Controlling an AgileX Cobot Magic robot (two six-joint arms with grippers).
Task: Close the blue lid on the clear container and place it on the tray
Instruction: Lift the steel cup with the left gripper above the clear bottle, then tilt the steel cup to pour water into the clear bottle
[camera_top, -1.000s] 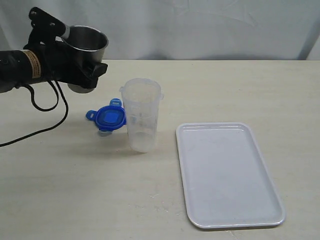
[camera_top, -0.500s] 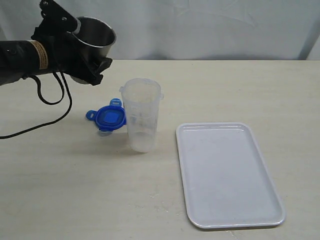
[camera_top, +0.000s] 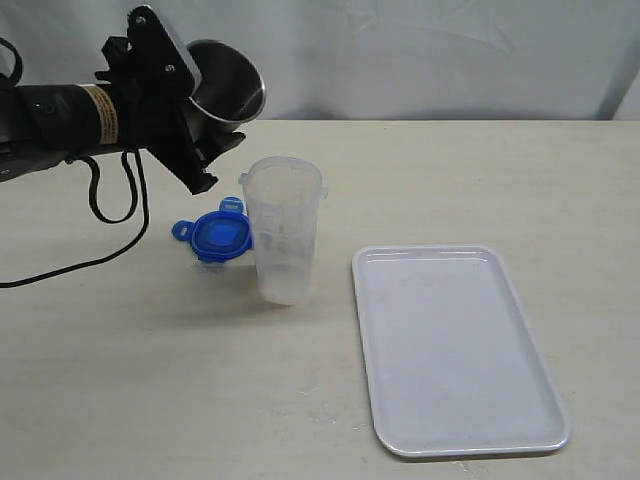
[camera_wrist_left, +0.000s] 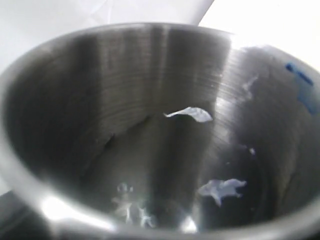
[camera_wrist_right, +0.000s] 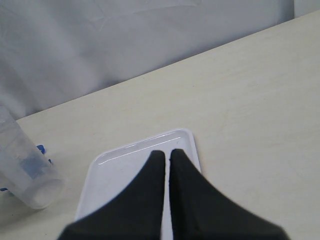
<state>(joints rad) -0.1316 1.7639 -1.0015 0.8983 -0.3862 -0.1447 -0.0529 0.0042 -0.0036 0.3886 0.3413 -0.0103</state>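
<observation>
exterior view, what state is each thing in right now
steel cup: in the air, tilted
left gripper: shut on the steel cup
clear container: upright on the table, lid off
blue lid: flat on the table beside the clear container
tray: nothing on it
right gripper: shut, holding nothing

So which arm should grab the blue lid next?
Probably right: the right fingers are shut, empty, facing the tray. The left fingers hold the steel cup, though the blue lid lies nearer them.
</observation>
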